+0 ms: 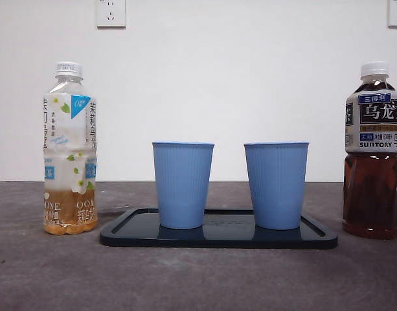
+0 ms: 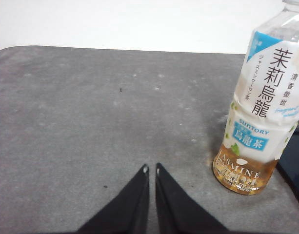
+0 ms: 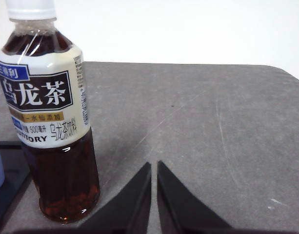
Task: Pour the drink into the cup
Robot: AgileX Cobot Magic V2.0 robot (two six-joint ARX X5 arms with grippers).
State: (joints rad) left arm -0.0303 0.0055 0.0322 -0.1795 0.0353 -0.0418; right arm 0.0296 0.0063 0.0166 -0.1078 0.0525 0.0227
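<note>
Two blue ribbed cups [image 1: 182, 184] [image 1: 276, 184] stand upright on a black tray [image 1: 217, 238] in the middle of the table. A jasmine tea bottle [image 1: 70, 149], nearly empty with a white cap, stands left of the tray; it also shows in the left wrist view [image 2: 261, 102]. A dark oolong tea bottle [image 1: 373, 152], mostly full and capped, stands right of the tray and shows in the right wrist view [image 3: 49, 117]. My left gripper [image 2: 151, 169] is shut and empty beside the jasmine bottle. My right gripper [image 3: 154, 165] is shut and empty beside the oolong bottle. Neither arm shows in the front view.
The grey table [image 1: 198, 278] runs to a white wall with power sockets [image 1: 111, 13]. The tray's edge shows in the left wrist view [image 2: 293, 165] and in the right wrist view [image 3: 8, 180].
</note>
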